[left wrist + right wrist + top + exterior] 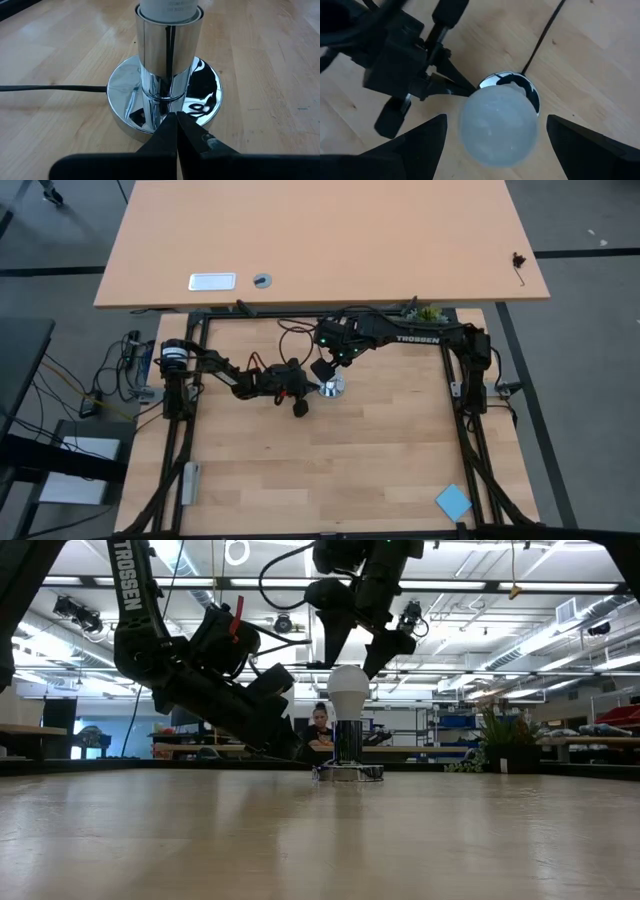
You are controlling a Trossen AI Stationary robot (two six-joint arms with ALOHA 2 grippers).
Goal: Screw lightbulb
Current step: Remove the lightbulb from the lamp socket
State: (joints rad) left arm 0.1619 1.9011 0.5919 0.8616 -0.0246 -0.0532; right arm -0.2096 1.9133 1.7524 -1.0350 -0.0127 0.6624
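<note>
Here the small white pear-shaped lightbulb (348,692) already stands upright in the shiny chrome socket (169,52), its narrow end sunk into the cylindrical sleeve that rises from the round mirror-bright base (210,97). So the work looks to be at the turning stage: the bulb is seated, and whether it is fully threaded cannot be told.

The right pincer (349,652) hangs directly above the socket with its two dark fingers (412,147) spread wide, one on either side of the bulb's rounded top and not touching it. The left pincer (176,131) sits low beside the socket, its fingers pressed together with their pointed tips just at the rim of the base, apparently steadying it.

The next move, I judge, calls for the right pincer to close gently on the bulb and twist it about its upright axis, while the base is kept from spinning.

The bulb's shell is frosted, matt and smooth, likely slippery and fragile under a hard squeeze. The socket is polished metal, reflecting the pale wooden table (380,470) around it. A thin black cord (50,88) runs flat across the table away from the base.
</note>
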